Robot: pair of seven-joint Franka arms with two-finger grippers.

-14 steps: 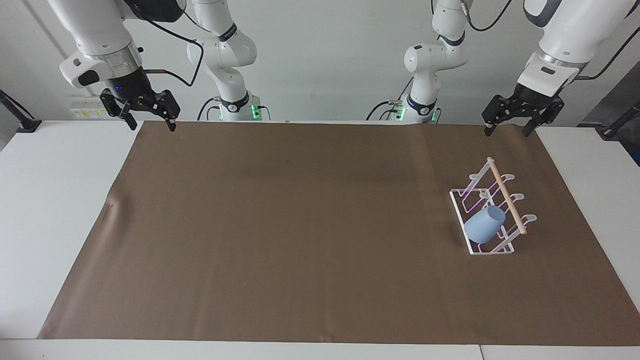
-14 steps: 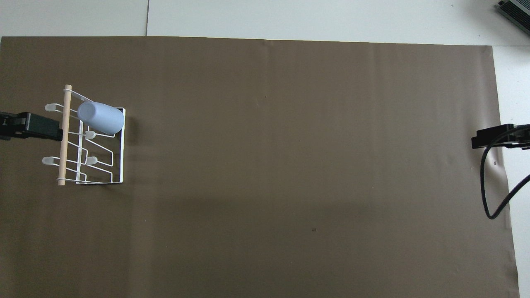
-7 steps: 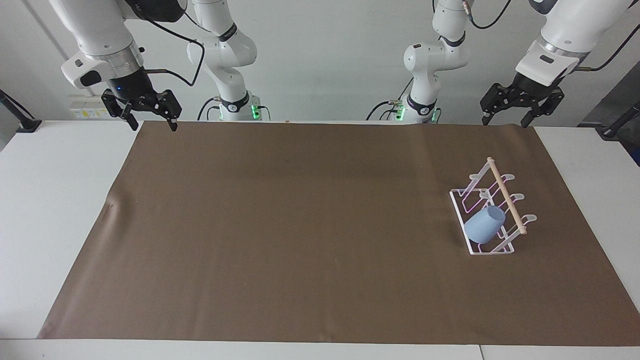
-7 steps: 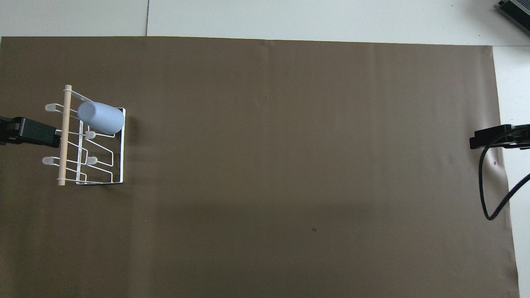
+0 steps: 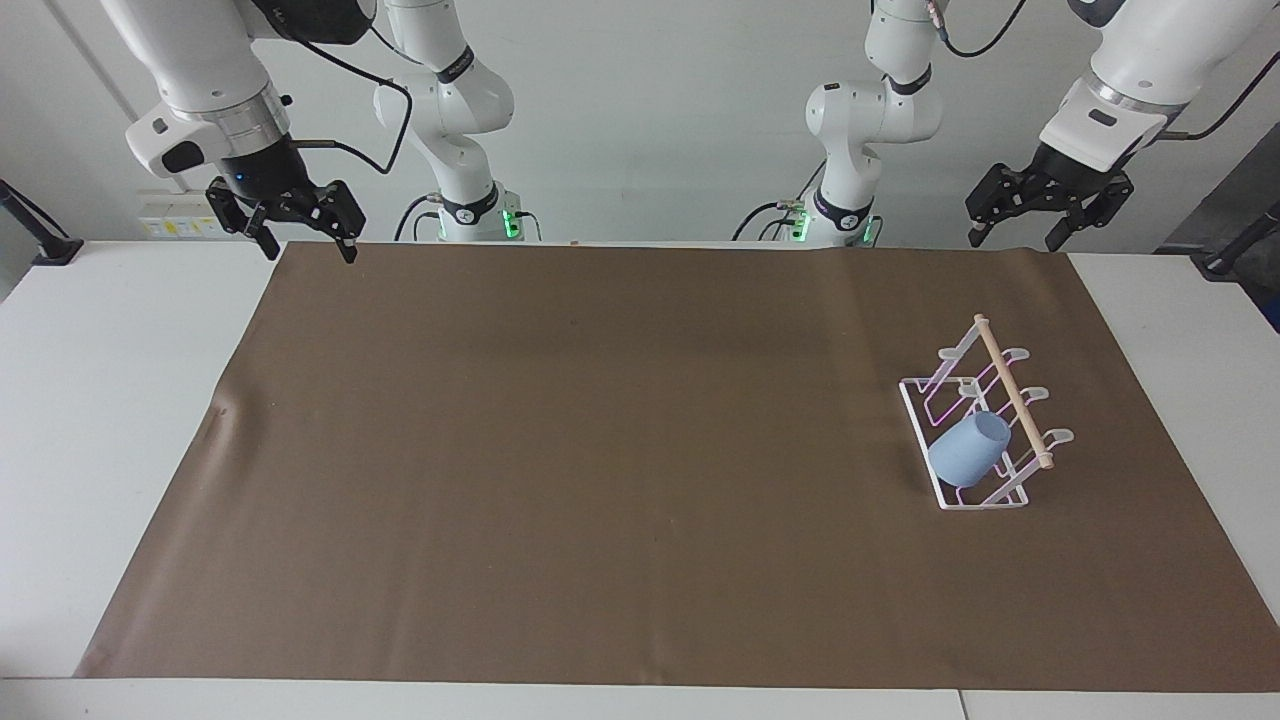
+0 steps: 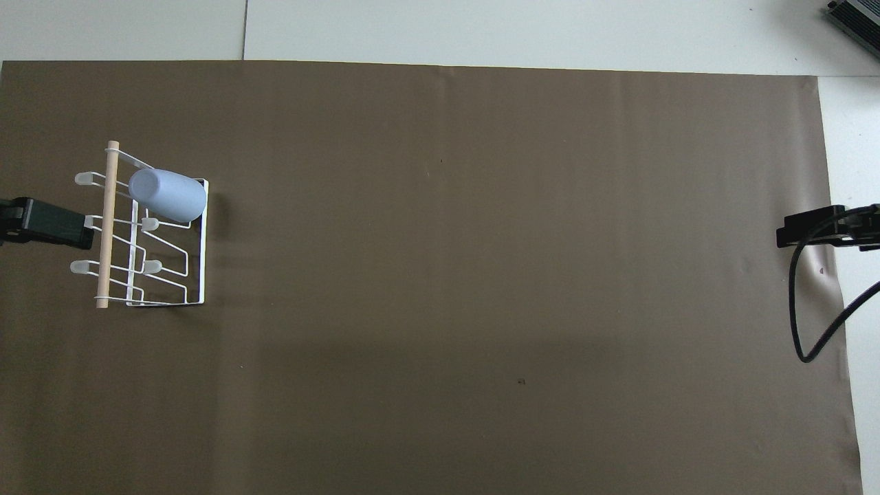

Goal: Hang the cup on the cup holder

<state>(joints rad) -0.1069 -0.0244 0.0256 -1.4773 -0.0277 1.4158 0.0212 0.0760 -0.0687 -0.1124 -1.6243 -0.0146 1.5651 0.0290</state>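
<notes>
The blue-grey cup sits tilted on a prong of the white wire cup holder, on the prong farthest from the robots, under the wooden dowel. The holder stands on the brown mat toward the left arm's end of the table. My left gripper hangs open and empty high in the air over the mat at the left arm's end, by the holder. Only part of it shows in the overhead view. My right gripper hangs open and empty over the middle of the mat's side at the right arm's end.
A brown mat covers most of the white table. A black cable loops down from the right arm. A small crease marks the mat's edge at the right arm's end.
The left gripper has risen and drawn back from the holder toward the robots' end. The right gripper has shifted very slightly. The cup and holder have not moved.
</notes>
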